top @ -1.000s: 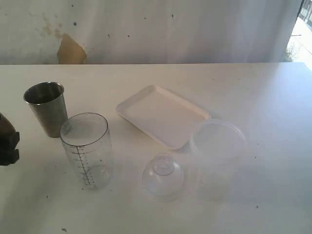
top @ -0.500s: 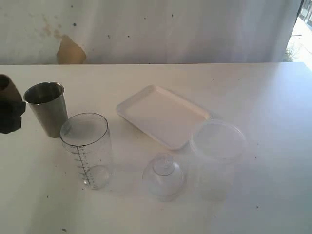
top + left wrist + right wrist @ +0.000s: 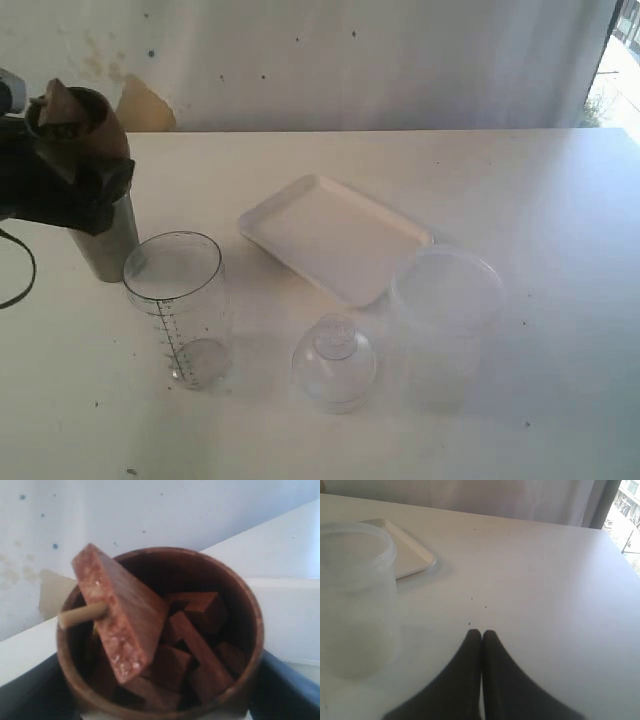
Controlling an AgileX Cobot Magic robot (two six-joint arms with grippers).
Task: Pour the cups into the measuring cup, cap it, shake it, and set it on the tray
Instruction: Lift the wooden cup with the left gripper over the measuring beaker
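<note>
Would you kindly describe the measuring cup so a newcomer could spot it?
Start at the white tray on the table. Left of it, nearer the camera, stands the measuring cup, a tall clear cylinder. Unlike the steel tumbler behind it and the frosted tub, it bears black graduation marks.

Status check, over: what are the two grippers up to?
Left gripper shut on wooden cup, full of wood blocks, held aloft. Right gripper shut, empty. Measuring cup upright, looks empty. Steel tumbler partly hidden by left gripper.

The tray [image 3: 335, 237] lies mid-frame, the measuring cup [image 3: 178, 305] lower left of it, the tumbler [image 3: 108, 250] at left, the wooden cup [image 3: 90, 115] above.
</note>
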